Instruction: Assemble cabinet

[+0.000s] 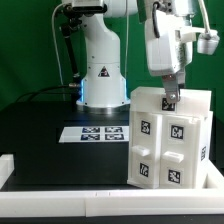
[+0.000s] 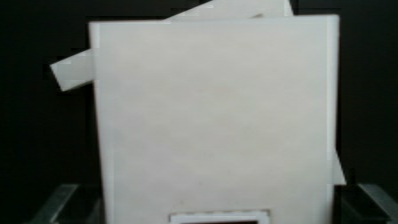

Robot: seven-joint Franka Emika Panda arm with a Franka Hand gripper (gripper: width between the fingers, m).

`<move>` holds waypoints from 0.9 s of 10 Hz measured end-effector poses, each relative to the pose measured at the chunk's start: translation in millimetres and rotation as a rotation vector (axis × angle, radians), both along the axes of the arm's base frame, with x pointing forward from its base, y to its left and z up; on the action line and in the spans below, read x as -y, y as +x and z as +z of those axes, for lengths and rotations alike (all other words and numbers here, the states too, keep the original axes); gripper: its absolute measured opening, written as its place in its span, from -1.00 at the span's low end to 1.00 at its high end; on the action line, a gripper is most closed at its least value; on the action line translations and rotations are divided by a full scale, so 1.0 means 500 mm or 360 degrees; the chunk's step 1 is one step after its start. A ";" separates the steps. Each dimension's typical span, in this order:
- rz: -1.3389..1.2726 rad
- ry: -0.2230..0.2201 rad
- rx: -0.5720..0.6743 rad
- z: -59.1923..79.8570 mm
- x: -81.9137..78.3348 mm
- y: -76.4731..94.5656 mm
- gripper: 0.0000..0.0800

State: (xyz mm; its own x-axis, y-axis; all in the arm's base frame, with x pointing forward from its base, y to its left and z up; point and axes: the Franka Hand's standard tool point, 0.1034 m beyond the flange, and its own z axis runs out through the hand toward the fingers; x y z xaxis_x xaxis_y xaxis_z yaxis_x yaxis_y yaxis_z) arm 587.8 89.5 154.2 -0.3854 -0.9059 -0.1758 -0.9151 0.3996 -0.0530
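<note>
A green backdrop stands behind a black tabletop (image 1: 40,120), which has a white rail along its near edge. On the tabletop, near the foot of the white robot pedestal (image 1: 103,75), lies the marker board (image 1: 95,133), a flat strip of black-and-white tags.

The cabinet (image 1: 170,135) stands at the exterior view's right, close to the near rail, a large white box upright with several square tags on its two visible faces. The arm reaches down from above, and the claw (image 1: 170,98) sits at the cabinet's top edge, its dark fingers touching the rim. The fingers grip the cabinet there.

In the wrist view a broad white panel of the cabinet (image 2: 214,120) fills most of the picture, with another white piece showing tilted behind it. The claw's fingertips (image 2: 54,205) show dimly at either side, set wide apart.
</note>
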 end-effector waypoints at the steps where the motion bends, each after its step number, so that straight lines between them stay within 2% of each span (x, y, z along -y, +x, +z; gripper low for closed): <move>1: -0.0017 0.0009 0.0002 0.001 -0.002 0.001 0.40; 3: 0.0031 0.0006 0.0009 0.000 -0.003 0.001 0.40; 5: 0.0062 0.0009 0.0017 0.003 -0.006 0.000 0.90; 8: 0.0094 0.0028 0.0064 0.040 -0.013 0.005 0.99; 9: 0.0093 0.0036 0.0068 0.042 -0.016 0.006 0.99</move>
State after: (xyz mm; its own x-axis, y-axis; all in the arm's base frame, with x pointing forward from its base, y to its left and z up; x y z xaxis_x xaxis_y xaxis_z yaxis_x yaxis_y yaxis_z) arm 590.6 97.3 175.4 -0.3237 -0.9222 -0.2115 -0.9340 0.3472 -0.0844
